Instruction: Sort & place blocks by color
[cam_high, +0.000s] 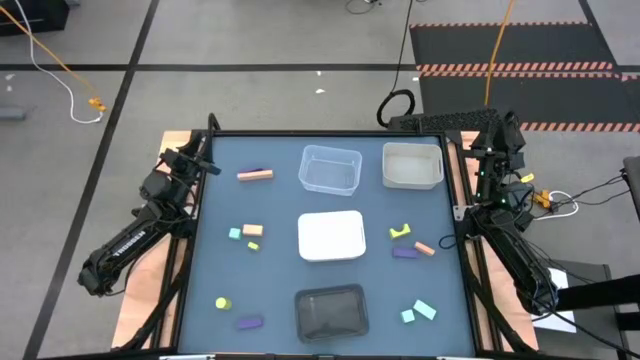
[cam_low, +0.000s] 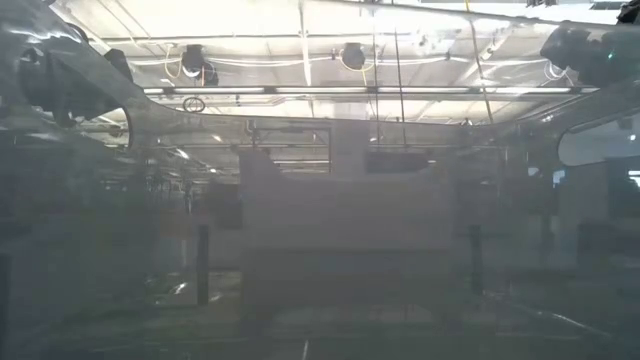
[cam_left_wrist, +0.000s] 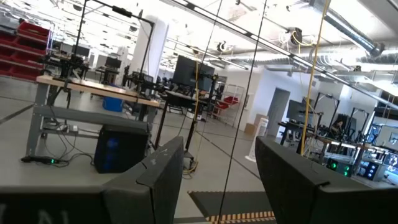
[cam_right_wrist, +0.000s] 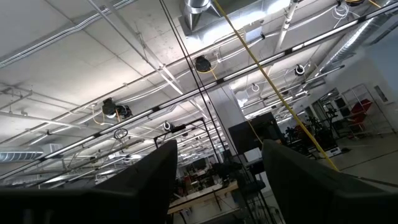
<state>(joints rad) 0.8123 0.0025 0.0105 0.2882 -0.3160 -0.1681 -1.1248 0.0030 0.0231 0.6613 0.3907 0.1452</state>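
The blocks (cam_high: 255, 175) look light, stiff and small; pinch each across its short sides. Left claw (cam_left_wrist: 221, 180) and right claw (cam_right_wrist: 217, 180) both gape empty.

Both grippers (cam_left_wrist: 217, 180) (cam_right_wrist: 217, 180) open, raised, empty.

The high view looks straight down over the whole worktop (cam_high: 330, 300). The low view faces level into the room. Each wrist camera looks past its own hand at ceiling and room, shared with the low view.
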